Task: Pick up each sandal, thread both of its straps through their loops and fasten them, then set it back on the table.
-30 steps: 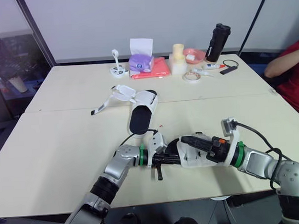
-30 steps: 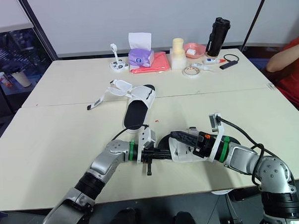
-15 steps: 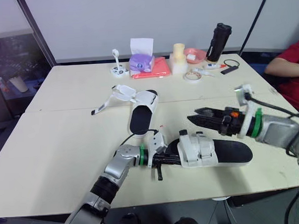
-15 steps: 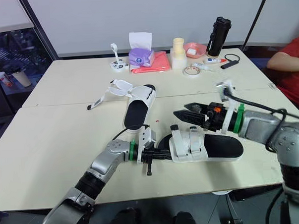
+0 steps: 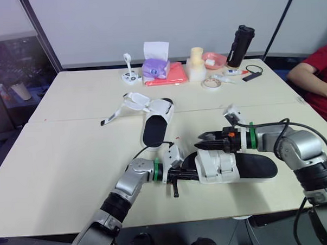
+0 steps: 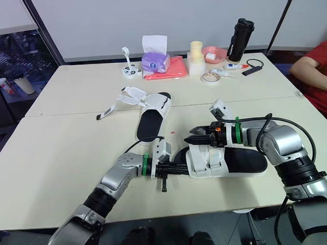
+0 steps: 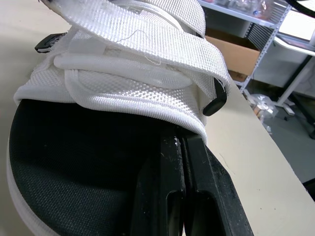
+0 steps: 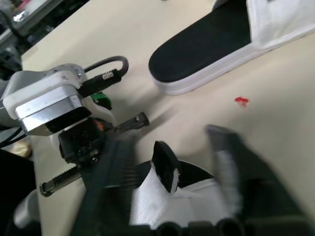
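Note:
The near sandal (image 5: 247, 167), black sole with two white straps (image 5: 218, 164) folded over it, lies flat by the table's front edge. My left gripper (image 5: 192, 174) is at its toe end, shut, its fingers (image 7: 183, 196) pressed together and running under the front strap edge. Open, my right gripper (image 5: 201, 146) hovers just behind the straps, touching nothing. The second sandal (image 5: 153, 125) lies further back, its straps (image 5: 129, 104) undone and spread to the left.
At the table's back stand a tissue box (image 5: 154, 66), a pink cloth (image 5: 169, 74), a black bottle (image 5: 239, 40), a pink bowl (image 5: 214, 59) and a tape roll (image 5: 208, 83). A person in red (image 5: 320, 80) sits at the right.
My right gripper came off the near sandal's straps, swung up to the right, then returned leftward and lower beside them. The sandal and my left gripper stayed put.

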Controlling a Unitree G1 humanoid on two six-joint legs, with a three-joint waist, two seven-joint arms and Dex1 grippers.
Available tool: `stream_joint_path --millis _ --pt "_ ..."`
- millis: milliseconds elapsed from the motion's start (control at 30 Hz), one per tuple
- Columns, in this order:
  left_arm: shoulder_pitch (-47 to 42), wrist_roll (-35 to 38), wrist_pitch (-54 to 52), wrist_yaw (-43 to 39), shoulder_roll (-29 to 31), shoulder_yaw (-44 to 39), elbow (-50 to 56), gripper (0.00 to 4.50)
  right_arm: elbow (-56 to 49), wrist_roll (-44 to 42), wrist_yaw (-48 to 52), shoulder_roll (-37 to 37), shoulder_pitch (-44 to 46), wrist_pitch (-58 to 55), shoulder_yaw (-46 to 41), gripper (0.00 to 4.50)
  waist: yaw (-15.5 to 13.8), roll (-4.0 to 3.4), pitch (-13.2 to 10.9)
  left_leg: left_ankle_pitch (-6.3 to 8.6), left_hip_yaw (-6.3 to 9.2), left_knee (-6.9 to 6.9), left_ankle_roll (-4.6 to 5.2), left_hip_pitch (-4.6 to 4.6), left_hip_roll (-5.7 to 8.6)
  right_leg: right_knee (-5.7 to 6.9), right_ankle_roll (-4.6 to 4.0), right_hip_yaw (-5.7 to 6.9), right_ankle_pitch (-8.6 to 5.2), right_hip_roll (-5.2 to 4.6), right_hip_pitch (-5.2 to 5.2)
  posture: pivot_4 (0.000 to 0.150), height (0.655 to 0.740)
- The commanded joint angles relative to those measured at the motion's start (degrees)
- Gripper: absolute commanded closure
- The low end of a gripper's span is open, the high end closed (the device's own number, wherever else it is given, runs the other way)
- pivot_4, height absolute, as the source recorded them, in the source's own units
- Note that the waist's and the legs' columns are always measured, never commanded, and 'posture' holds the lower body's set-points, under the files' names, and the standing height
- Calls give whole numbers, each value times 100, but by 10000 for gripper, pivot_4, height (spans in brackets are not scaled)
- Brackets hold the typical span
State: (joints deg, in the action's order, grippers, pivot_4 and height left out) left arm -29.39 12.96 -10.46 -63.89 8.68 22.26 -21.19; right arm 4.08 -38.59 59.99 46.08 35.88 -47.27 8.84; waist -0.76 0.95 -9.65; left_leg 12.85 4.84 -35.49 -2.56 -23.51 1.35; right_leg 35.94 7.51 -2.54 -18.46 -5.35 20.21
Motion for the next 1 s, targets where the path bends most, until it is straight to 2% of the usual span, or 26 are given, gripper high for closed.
stream_joint_path --millis 33,200,333,433,567,767,1000 --pt "243 -409 -243 341 140 100 -438 45000 -187 67 279 100 78 -139 -82 44227 1 0 0 0 0 0 0 0 0 0 0 0 0 0 0 1500 7400" --pt "239 -421 -223 321 138 116 -441 45000 -376 -29 442 122 6 -272 -358 44685 1 0 0 0 0 0 0 0 0 1 -1 0 0 0 1 1500 7400" --pt "224 -423 -219 296 139 126 -466 45000 -411 -690 379 -72 158 -639 -1106 44685 -1 0 0 0 0 0 0 0 0 1 -1 0 0 -1 0 1500 7400" --pt "213 -429 -214 277 136 138 -481 45000 -400 -778 177 -197 208 -759 -1308 44685 6 -1 -1 0 0 0 0 0 -1 2 -1 0 0 -1 1 1500 7400" --pt "176 -454 -173 254 122 165 -532 45000 -238 -379 -108 -335 149 -605 -1196 44685 2 -3 -2 0 -2 0 0 -1 0 7 -3 -2 -1 -2 7 1500 7400" --pt "152 -462 -151 266 110 177 -568 45000 245 996 -542 -322 105 7 -303 44685 4 -4 -1 0 -3 0 0 0 1 7 -3 -2 -1 -3 16 1500 7400" --pt "160 -446 -160 306 100 155 -568 45000 474 1604 -426 -209 110 80 183 44685 8 -2 1 0 -2 0 -1 11 2 7 -3 -1 0 -1 11 1500 7400"
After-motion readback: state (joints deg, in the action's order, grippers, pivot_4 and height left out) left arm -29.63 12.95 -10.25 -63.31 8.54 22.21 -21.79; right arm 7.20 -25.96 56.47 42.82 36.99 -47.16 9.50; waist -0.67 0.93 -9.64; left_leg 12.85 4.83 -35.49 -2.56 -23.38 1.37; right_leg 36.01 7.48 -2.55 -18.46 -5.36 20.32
